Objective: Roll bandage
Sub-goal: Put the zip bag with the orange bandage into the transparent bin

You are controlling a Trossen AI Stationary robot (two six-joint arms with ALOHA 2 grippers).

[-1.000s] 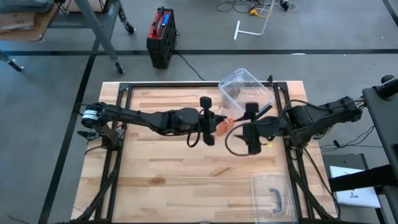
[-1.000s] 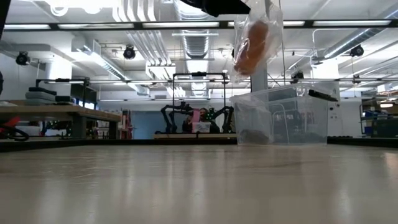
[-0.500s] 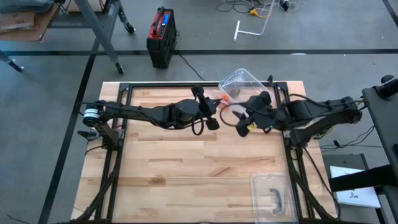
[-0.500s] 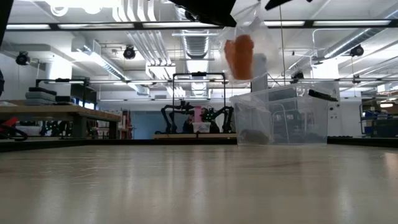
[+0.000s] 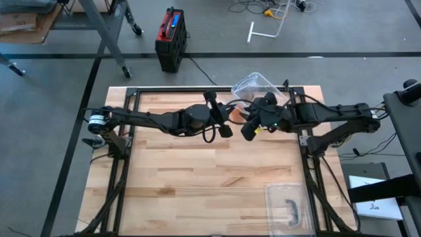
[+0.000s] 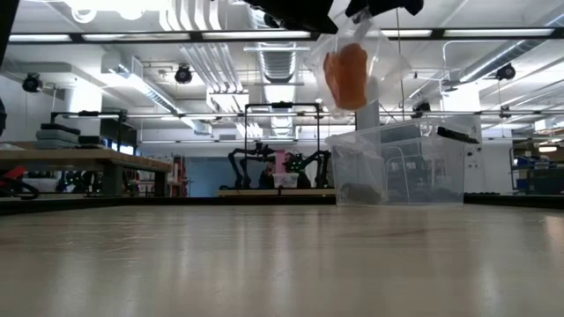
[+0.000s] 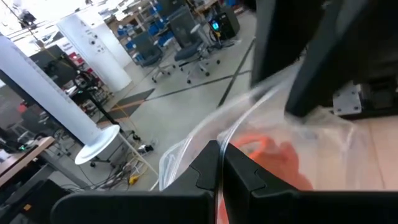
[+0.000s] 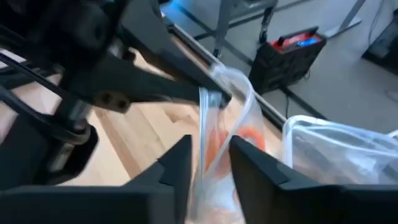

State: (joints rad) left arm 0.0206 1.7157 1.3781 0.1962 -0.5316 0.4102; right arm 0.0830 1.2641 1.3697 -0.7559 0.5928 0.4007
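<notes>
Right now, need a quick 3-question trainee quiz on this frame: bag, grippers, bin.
1. True or false: the clear bag with the orange roll inside rests on the table.
2. Which gripper is clamped shut on the bag's edge?
A. left gripper
B. right gripper
C. neither
3. Fill in: in the right wrist view, the right gripper's fingers stand on either side of the ____.

Key
1. False: in the low view it hangs in the air, above the clear bin.
2. A: its fingers meet on the plastic.
3. bag: a gap still shows each side, so no grip is visible.
</notes>
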